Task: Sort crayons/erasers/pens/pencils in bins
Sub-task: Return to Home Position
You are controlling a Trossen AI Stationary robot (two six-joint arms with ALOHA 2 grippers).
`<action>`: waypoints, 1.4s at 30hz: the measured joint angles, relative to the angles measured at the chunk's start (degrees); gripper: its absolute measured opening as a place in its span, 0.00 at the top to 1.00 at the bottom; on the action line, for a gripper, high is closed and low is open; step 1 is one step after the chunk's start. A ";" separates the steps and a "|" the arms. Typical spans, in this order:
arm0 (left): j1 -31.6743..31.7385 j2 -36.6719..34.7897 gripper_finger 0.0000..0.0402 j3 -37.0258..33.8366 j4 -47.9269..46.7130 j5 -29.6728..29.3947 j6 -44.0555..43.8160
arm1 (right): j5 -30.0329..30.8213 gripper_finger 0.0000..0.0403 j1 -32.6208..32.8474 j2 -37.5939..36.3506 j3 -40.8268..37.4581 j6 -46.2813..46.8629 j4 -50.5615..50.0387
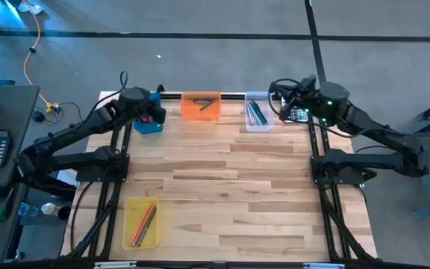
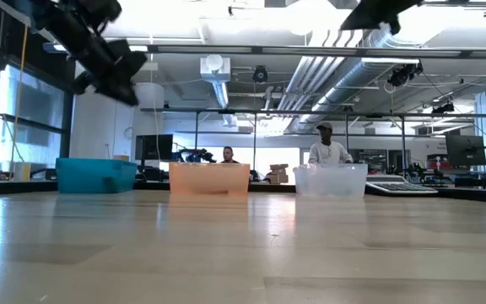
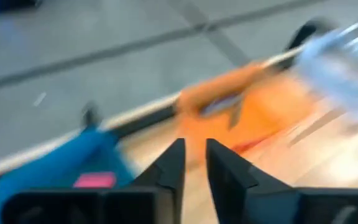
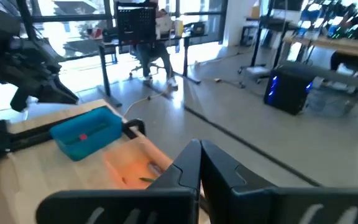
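Planked wooden worktop (image 1: 230, 187) carrying four shallow rectangular plastic bins. Three stood in a row along the far edge: a blue bin (image 1: 146, 128), an orange bin (image 1: 189, 113) and a clear bin (image 1: 248, 121). A yellow bin (image 1: 131, 217) lay apart at the near left. Slim teal and green pens (image 1: 257, 112) lay in the clear bin, thin orange and red pencils (image 1: 146, 220) in the yellow, a short dark crayon (image 1: 204, 105) in the orange, and a chunky pink eraser (image 3: 95, 180) in the blue. The left claw (image 3: 194, 163) hung over the blue bin, fingers narrowly parted and empty. The right claw (image 4: 199, 155), raised beside the clear bin, had its fingers pressed together on nothing.
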 joint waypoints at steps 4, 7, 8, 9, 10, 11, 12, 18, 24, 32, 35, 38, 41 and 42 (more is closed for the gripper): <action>-1.42 -2.79 0.98 -4.60 14.91 4.00 3.44 | 0.14 1.00 -1.86 -4.27 -0.91 -2.22 -3.07; -1.73 -2.75 0.98 -8.58 26.88 8.07 5.23 | -0.23 1.00 -3.51 -8.15 -4.18 -2.98 -3.43; -1.70 -2.47 0.98 -9.69 30.86 9.70 5.88 | -0.79 1.00 -4.17 -9.58 -5.63 -3.00 -3.03; -1.69 -2.21 0.99 -10.67 34.43 11.31 6.50 | -1.50 1.00 -4.87 -11.04 -7.26 -2.94 -2.47; -1.69 -1.90 0.99 -11.51 37.33 12.59 6.88 | -2.09 1.00 -5.61 -12.50 -8.96 -2.67 -2.08; -1.69 -1.43 1.00 -11.96 39.50 13.39 7.13 | -2.58 1.00 -6.40 -13.99 -10.67 -2.28 -1.63; -1.69 -1.04 1.00 -12.14 40.73 13.82 7.61 | -2.82 1.00 -7.16 -15.57 -12.48 -1.83 -1.34; 1.09 -0.50 1.00 -12.16 42.45 16.02 9.93 | -3.38 1.00 -11.37 -26.17 -20.66 -0.87 -1.20; 6.58 -0.50 1.00 -12.16 42.65 21.03 11.34 | -4.42 1.00 -15.55 -35.36 -25.78 -0.47 -0.61; 12.02 0.88 1.00 -12.16 45.08 27.03 12.01 | -6.67 1.00 -20.37 -38.49 -31.79 1.72 3.41; 12.24 3.67 1.00 -12.16 49.24 27.05 12.41 | -7.88 1.00 -22.16 -38.49 -32.54 1.75 4.52; 12.23 6.33 1.00 -12.16 53.08 27.15 12.41 | -8.25 1.00 -23.92 -38.49 -32.59 1.64 4.78; 12.30 6.40 1.00 -12.16 53.87 27.19 13.13 | -9.93 1.00 -25.50 -39.02 -32.61 1.62 5.31; 12.30 5.82 1.00 -12.16 53.50 27.19 13.63 | -10.37 1.00 -25.93 -39.54 -32.62 1.62 5.36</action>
